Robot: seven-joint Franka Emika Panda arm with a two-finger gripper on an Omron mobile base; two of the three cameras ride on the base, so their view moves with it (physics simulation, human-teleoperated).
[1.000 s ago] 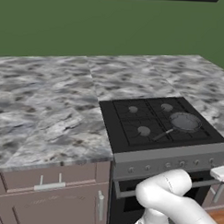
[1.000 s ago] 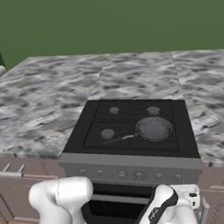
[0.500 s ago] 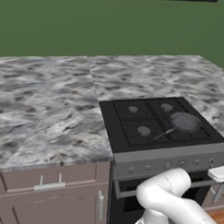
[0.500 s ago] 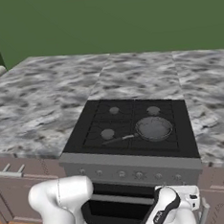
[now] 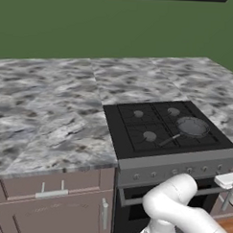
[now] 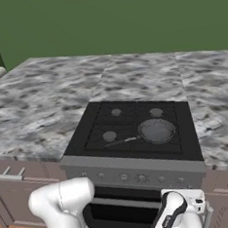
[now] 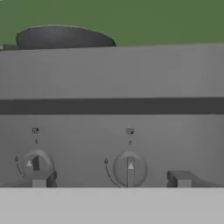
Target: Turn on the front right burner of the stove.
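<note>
stove [image 5: 175, 140]: set in your marbled worktop [image 5: 51, 111]; front right burner under frying pan [image 6: 156, 130]. hand view adds two knobs [image 7: 130, 169] close up. gripper [image 7: 111, 181]: fingertips spread wide, holding nothing.

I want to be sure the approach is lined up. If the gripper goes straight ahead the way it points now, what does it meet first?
Most likely the stove's grey front panel, at the knob between the two fingertips of the gripper. Another knob sits at the left fingertip. How far off is unclear.
</note>
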